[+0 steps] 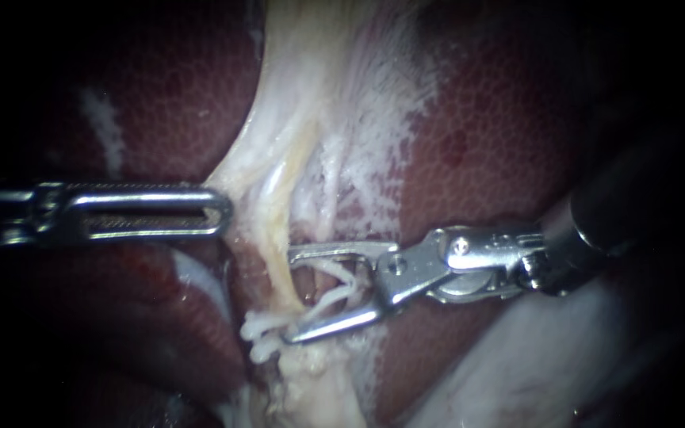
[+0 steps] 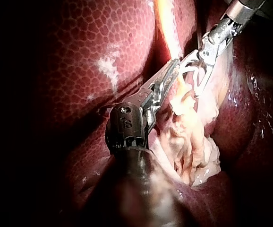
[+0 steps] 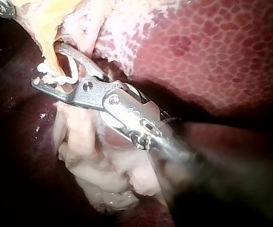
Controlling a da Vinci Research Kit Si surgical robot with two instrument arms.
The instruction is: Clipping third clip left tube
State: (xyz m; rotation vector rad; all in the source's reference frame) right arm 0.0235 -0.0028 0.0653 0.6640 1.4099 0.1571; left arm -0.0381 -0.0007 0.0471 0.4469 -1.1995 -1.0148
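Between the right instrument's point(image 1: 289, 296) wide-set jaws rides a white clip point(image 1: 341, 287), gripped but unclosed, the tube point(image 1: 283, 261) at its mouth near placed clips point(image 1: 262, 331); left instrument point(image 1: 225, 210) clamps pale tissue point(image 1: 279, 143), seemingly to stretch it.

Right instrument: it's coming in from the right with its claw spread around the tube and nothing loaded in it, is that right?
Not quite. The right instrument's claw is spread around the tube, but it carries a white clip, as the endoscope view shows.
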